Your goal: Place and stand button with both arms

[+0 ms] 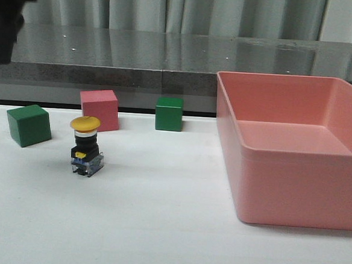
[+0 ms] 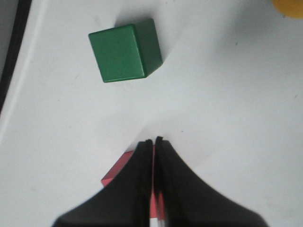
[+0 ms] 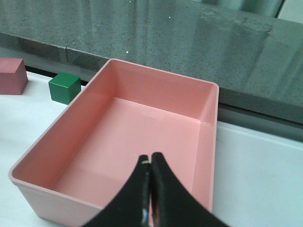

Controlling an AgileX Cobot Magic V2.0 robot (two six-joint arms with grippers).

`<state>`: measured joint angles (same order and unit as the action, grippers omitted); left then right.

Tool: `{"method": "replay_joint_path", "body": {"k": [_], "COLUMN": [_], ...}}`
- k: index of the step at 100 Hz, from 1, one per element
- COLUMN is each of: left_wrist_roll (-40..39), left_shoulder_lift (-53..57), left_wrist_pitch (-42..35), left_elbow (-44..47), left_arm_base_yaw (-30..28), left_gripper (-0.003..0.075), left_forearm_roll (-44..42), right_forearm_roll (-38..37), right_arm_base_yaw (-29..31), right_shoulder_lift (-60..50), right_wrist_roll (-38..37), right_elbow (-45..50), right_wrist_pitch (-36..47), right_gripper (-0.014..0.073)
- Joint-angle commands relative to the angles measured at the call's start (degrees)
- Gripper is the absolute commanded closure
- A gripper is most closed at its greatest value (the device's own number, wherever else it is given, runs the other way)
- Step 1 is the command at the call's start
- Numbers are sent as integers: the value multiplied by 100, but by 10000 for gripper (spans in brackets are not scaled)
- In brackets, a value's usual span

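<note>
Button (image 1: 85, 145) stands upright on the white table (image 1: 157, 227), yellow cap up, clear-blue base down, free of both grippers. Left gripper (image 2: 154, 141) has its fingers pressed together, nothing between them. A green cube (image 2: 125, 52) lies ahead of its tips, well apart; a pink cube (image 2: 116, 175) sits directly under the fingers, mostly hidden. A yellow sliver at that frame's corner is probably the button cap. Right gripper (image 3: 150, 159) is also closed and empty, hanging over the near end of the pink bin (image 3: 61, 142). A second green cube (image 1: 169, 113) sits beside the bin's far corner. Dark stone ledge (image 1: 169, 53) and grey curtains (image 1: 202, 10) behind.
</note>
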<state>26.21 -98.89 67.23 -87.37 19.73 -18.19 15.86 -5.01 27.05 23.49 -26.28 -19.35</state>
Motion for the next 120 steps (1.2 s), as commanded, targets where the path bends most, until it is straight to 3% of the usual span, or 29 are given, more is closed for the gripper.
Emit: {"method": "replay_joint_path", "body": {"k": [1, 18, 59, 83, 120], "left_wrist_roll": [-46, 279, 311, 311, 311], "left_shoulder_lift": [787, 2005, 5354, 6889, 7358], "left_wrist_pitch": [-586, -1999, -4642, -5050, -5038], "left_elbow": [-76, 923, 4778, 6273, 6816], "left_arm_base_yaw": [-461, -1025, -1027, -1027, -1027], "left_gripper": [740, 740, 740, 740, 740], "left_forearm_roll": [909, 2080, 3261, 3850, 4160], "right_forearm_roll": [17, 17, 17, 17, 17], "right_arm_base_yaw": [23, 23, 23, 23, 23], "right_shoulder_lift": [15, 15, 15, 15, 15], "right_wrist_roll": [22, 22, 22, 22, 22], "right_elbow": [-162, -162, -162, -162, -162], "right_wrist_pitch": [481, 481, 481, 481, 481], "right_gripper": [655, 655, 655, 655, 655]}}
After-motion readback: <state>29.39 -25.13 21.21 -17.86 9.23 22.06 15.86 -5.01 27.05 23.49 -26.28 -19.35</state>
